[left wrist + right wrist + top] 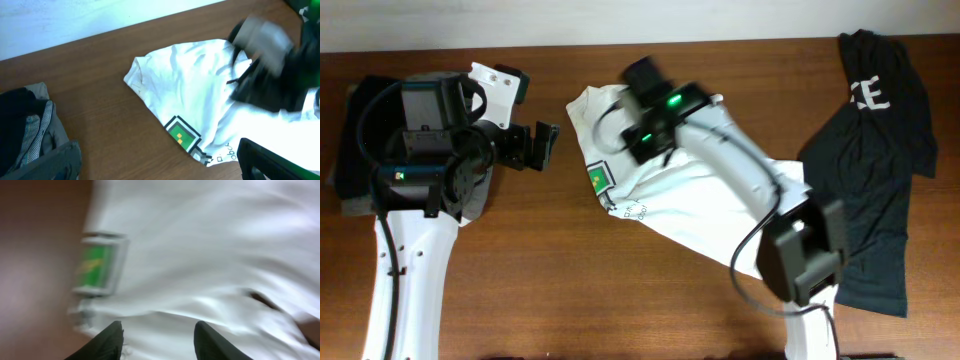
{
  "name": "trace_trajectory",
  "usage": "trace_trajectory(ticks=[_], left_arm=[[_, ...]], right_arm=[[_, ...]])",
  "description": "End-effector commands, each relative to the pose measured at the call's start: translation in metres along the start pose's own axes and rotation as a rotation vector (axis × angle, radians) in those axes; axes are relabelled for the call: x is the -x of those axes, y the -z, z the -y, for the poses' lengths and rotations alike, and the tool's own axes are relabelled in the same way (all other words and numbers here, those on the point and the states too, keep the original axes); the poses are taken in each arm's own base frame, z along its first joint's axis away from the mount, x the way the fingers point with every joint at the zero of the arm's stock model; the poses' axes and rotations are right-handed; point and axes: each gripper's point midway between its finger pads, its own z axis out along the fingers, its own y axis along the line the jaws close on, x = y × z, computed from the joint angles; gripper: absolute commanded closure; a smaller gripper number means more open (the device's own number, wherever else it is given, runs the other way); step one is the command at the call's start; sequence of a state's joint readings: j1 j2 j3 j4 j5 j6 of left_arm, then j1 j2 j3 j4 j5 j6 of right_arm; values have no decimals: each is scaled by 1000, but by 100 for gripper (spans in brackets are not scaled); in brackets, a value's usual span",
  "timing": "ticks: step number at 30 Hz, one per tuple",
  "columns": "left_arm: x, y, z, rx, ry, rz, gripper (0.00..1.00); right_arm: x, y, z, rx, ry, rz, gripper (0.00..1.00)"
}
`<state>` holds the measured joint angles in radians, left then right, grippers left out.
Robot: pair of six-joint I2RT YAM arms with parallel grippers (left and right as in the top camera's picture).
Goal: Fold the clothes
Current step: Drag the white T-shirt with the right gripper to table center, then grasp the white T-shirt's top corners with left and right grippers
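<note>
The white T-shirt [665,195] lies crumpled mid-table, its green-and-yellow logo [599,178] at its left edge. It also shows in the left wrist view [190,85] with the logo [182,132], and in the right wrist view [210,255]. My left gripper [542,146] is open and empty just left of the shirt, over bare wood [160,170]. My right gripper [645,140] hovers over the shirt's upper left part, fingers open [157,335] with only cloth below them. That view is blurred.
A black shirt with white lettering [880,150] lies spread at the right edge. Folded black and grey garments [360,110] sit at the far left under the left arm, also in the left wrist view [25,130]. The brown table [570,280] ends at a white wall behind.
</note>
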<state>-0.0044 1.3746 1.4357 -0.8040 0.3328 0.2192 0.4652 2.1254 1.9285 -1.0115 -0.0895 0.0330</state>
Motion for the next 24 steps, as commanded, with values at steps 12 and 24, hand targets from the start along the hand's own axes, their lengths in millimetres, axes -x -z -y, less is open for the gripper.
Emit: trace_trajectory(ticks=[12, 24], left_arm=[[13, 4, -2, 15, -15, 42, 1], [14, 4, -2, 16, -16, 44, 1]], right_arm=[[-287, -25, 340, -273, -1461, -324, 96], [-346, 138, 480, -356, -1477, 8, 79]])
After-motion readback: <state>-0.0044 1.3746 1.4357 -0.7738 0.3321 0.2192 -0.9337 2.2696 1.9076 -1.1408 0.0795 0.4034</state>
